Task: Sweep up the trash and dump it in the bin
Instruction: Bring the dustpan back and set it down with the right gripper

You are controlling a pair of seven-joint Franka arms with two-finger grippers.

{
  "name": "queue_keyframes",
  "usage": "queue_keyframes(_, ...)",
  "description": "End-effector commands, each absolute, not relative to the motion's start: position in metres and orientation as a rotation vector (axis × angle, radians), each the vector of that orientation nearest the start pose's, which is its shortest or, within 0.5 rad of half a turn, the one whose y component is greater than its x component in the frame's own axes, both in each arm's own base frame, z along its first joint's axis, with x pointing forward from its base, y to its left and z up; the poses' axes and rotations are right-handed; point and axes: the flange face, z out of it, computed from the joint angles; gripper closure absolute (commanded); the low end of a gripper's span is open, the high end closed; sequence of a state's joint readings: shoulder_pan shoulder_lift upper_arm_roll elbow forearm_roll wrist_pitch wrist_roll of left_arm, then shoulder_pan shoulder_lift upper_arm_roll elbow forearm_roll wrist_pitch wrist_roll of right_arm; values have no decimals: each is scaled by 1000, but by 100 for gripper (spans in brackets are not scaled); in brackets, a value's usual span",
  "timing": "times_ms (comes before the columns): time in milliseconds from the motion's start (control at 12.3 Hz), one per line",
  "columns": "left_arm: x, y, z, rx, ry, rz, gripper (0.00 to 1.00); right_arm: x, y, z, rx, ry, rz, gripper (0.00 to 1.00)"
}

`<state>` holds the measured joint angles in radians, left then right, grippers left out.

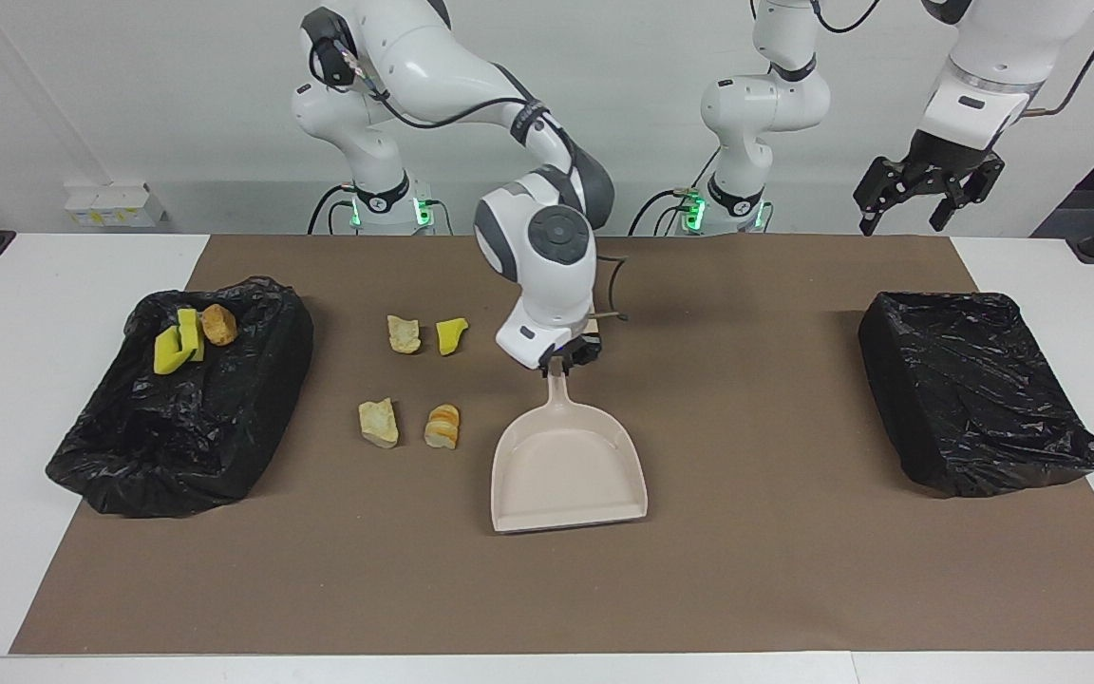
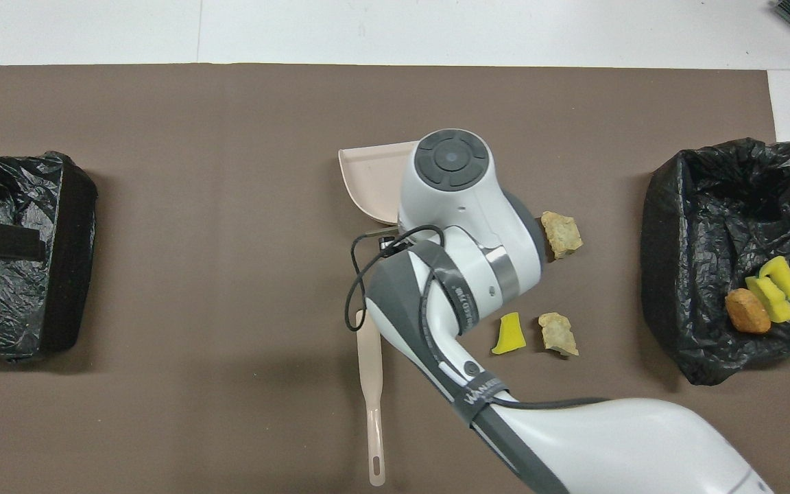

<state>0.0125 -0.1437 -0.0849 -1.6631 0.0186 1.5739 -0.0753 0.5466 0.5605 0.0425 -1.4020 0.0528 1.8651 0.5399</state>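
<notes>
My right gripper (image 1: 561, 364) is shut on the handle of the beige dustpan (image 1: 571, 470), which is held above the brown mat at mid-table, mouth pointing away from the robots. Several trash scraps lie beside it toward the right arm's end: a tan chunk (image 1: 404, 334), a yellow sponge piece (image 1: 450, 334), a beige chunk (image 1: 379, 422) and an orange-streaked chunk (image 1: 443, 427). The black-lined bin (image 1: 158, 446) at that end holds yellow sponge pieces (image 1: 177, 347) and a brown chunk (image 1: 218, 324). My left gripper (image 1: 917, 201) hangs open and raised at the left arm's end.
A second black-lined bin (image 1: 974, 399) stands at the left arm's end. The beige brush (image 2: 372, 405) lies near the robots, its bristle end hidden under my right arm. In the overhead view that arm also covers most of the dustpan (image 2: 371, 180).
</notes>
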Motion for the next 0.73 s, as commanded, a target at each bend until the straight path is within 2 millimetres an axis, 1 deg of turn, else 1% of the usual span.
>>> queue_keyframes(0, 511, -36, 661, -3099, 10, -103, 0, 592, 392, 380, -3098, 19, 156, 78)
queue_keyframes(82, 511, -36, 661, -3099, 12, -103, 0, 595, 388, 373, -3103, 9, 142, 24)
queue_keyframes(163, 511, -36, 660, -3099, 10, -99, 0, 595, 385, 369, -3092, -31, 141, 0)
queue_keyframes(326, 511, -36, 661, -3099, 10, -101, 0, 593, 384, 372, -3102, -73, 135, 0)
queue_keyframes(408, 511, -36, 660, -3099, 10, -99, 0, 591, 380, 376, -3108, -67, 154, 0)
queue_keyframes(490, 511, -36, 661, -3099, 10, -101, 0, 585, 375, 378, -3117, -71, 180, 0)
queue_keyframes(653, 510, -36, 660, -3099, 10, -94, 0, 571, 375, 400, -3110, -90, 168, 0)
